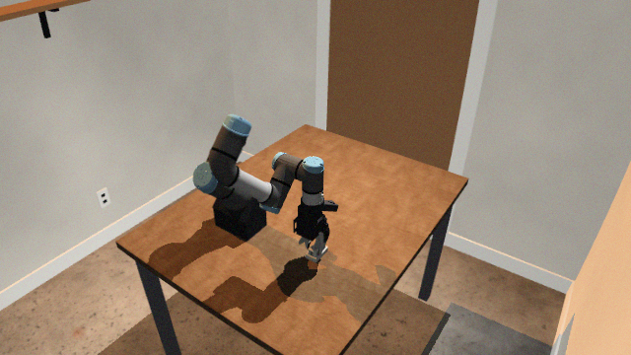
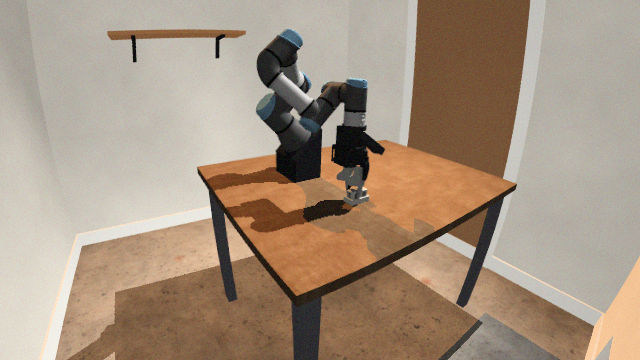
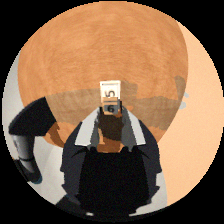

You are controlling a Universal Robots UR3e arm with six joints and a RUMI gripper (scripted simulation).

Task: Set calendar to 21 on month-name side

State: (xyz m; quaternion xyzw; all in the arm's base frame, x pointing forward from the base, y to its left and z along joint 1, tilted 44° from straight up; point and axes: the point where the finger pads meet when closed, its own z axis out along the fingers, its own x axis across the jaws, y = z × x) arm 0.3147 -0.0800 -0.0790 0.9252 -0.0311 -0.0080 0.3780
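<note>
Gripper [image 1: 315,248] [image 2: 354,191] [image 3: 110,106] pointing down, fingers part-way apart; clamped or merely flanking, cannot tell; wall outlet [image 1: 103,197] at left, top view only; both shelf brackets, exterior only; pale calendar [image 1: 322,253] [image 2: 356,200] [image 3: 110,83] on table [image 1: 389,197] [image 2: 430,175] [image 3: 105,45], beneath fingertips; turned 5 and darker 6 legible in wrist view alone.

Dark shadows (soft grain too).

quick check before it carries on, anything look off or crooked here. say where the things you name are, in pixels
In the wrist view, the 5 on one cube [image 3: 110,93] lies sideways, odd when digits should end upright. No spill or damage shows; the pincer [image 1: 315,248] [image 2: 355,188] [image 3: 110,106] partly hides the tray [image 1: 312,258] [image 2: 356,200].
</note>
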